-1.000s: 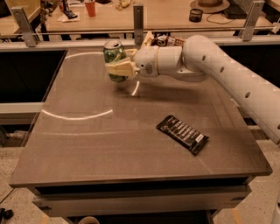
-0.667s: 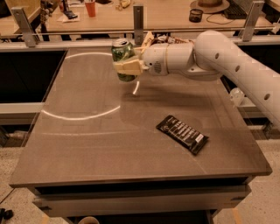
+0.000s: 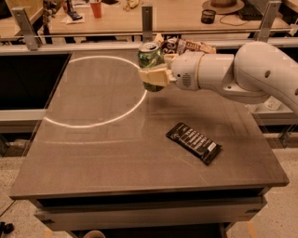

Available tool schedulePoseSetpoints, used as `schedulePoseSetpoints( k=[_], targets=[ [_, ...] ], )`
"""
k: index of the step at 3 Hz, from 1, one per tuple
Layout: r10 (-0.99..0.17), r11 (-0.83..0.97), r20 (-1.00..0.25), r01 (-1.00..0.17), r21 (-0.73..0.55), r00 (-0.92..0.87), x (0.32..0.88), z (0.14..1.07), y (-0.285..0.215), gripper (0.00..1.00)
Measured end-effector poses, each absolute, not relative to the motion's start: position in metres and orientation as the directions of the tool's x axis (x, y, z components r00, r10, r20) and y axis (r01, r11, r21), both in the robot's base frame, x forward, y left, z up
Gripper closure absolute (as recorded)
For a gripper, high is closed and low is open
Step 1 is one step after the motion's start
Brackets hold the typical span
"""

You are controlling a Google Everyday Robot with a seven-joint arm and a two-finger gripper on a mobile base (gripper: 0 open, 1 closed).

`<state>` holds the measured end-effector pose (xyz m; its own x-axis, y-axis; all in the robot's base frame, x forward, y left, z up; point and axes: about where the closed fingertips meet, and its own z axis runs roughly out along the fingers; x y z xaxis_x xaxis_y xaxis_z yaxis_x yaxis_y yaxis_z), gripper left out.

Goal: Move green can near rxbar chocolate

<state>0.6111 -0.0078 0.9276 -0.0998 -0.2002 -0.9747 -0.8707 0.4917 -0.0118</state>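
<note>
The green can (image 3: 150, 58) is held upright in the air above the far middle of the table, silver top and pull tab showing. My gripper (image 3: 154, 74) is shut on the can's body, with the white arm reaching in from the right. The rxbar chocolate (image 3: 193, 142), a flat black wrapper with white lettering, lies on the table at the near right, well below and to the right of the can.
A brown and yellow crinkled snack bag (image 3: 186, 45) lies at the table's (image 3: 93, 153) far edge behind my arm. A bright ring of light marks the table's left half. Metal posts and another table with a red cup (image 3: 96, 8) stand beyond.
My gripper has carried the green can up and to the right, higher above the table. The rxbar chocolate has not moved.
</note>
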Motion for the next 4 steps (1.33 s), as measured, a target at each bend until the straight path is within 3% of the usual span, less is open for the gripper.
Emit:
schedulePoseSetpoints(
  k=[4],
  targets=[
    [-0.18, 0.755, -0.964, -0.655, -0.009, -0.193, 0.537, 0.921, -0.09, 1.0]
  ],
)
